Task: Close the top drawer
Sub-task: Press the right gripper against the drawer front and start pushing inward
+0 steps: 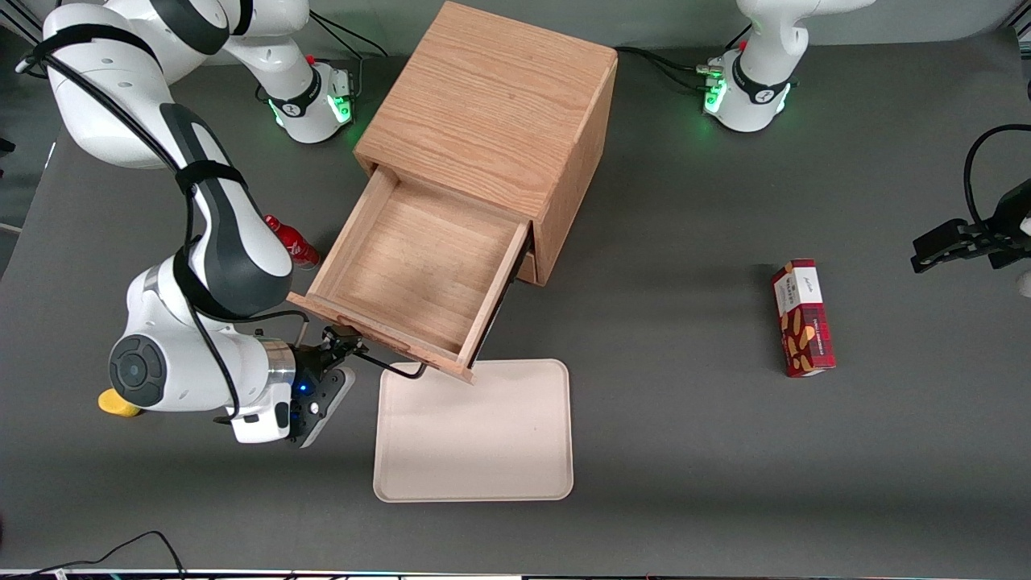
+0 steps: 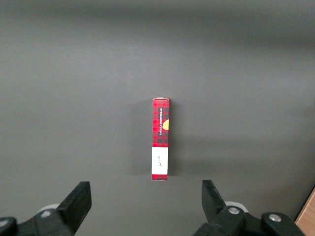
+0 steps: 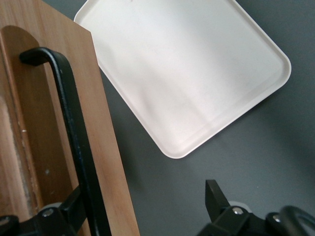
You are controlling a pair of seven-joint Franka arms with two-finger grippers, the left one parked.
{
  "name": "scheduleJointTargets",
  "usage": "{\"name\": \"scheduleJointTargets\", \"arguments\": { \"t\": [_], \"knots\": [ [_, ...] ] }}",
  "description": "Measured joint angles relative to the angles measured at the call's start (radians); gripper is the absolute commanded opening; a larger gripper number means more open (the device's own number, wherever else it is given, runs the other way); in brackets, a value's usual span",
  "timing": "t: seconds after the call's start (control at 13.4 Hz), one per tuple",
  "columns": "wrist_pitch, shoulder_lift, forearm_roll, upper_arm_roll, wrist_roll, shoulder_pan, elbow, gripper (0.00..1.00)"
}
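Note:
The top drawer (image 1: 419, 266) of the light oak cabinet (image 1: 491, 105) stands pulled far out and its wooden tray is empty. Its black wire handle (image 1: 395, 370) is on the front panel, which faces the front camera. My right gripper (image 1: 342, 338) is at that front panel, at the handle's end toward the working arm. In the right wrist view the gripper (image 3: 145, 206) is open. One finger (image 3: 74, 209) sits by the handle (image 3: 74, 128) against the drawer front (image 3: 106, 147). The other finger (image 3: 216, 196) hangs over bare table.
A cream tray (image 1: 475, 435) lies on the table just in front of the open drawer and also shows in the right wrist view (image 3: 187, 73). A red bottle (image 1: 294, 242) lies beside the drawer under my arm. A yellow object (image 1: 117, 404) lies by my wrist. A red box (image 1: 803, 318) lies toward the parked arm's end.

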Motion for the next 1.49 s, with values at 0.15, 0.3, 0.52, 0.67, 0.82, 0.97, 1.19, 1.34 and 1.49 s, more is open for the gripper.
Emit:
{"name": "scheduleJointTargets", "arguments": {
  "t": [0.15, 0.3, 0.52, 0.67, 0.82, 0.97, 1.19, 1.34, 1.49],
  "knots": [
    [0.015, 0.000, -0.001, 0.000, -0.009, 0.000, -0.008, 1.00],
    [0.033, 0.000, -0.005, 0.000, -0.011, 0.002, -0.023, 1.00],
    [0.057, 0.000, -0.012, 0.000, -0.011, 0.003, -0.042, 1.00],
    [0.057, 0.000, -0.012, 0.000, -0.011, 0.003, -0.042, 1.00],
    [0.058, -0.001, -0.014, 0.000, -0.011, 0.003, -0.043, 1.00],
    [0.063, -0.004, -0.014, 0.000, -0.011, 0.003, -0.048, 1.00],
    [0.110, -0.033, -0.014, 0.000, -0.011, 0.003, -0.095, 1.00],
    [0.134, -0.060, -0.014, 0.001, -0.011, 0.007, -0.135, 1.00],
    [0.137, -0.080, -0.014, 0.001, -0.008, 0.014, -0.163, 1.00]
  ]
}}
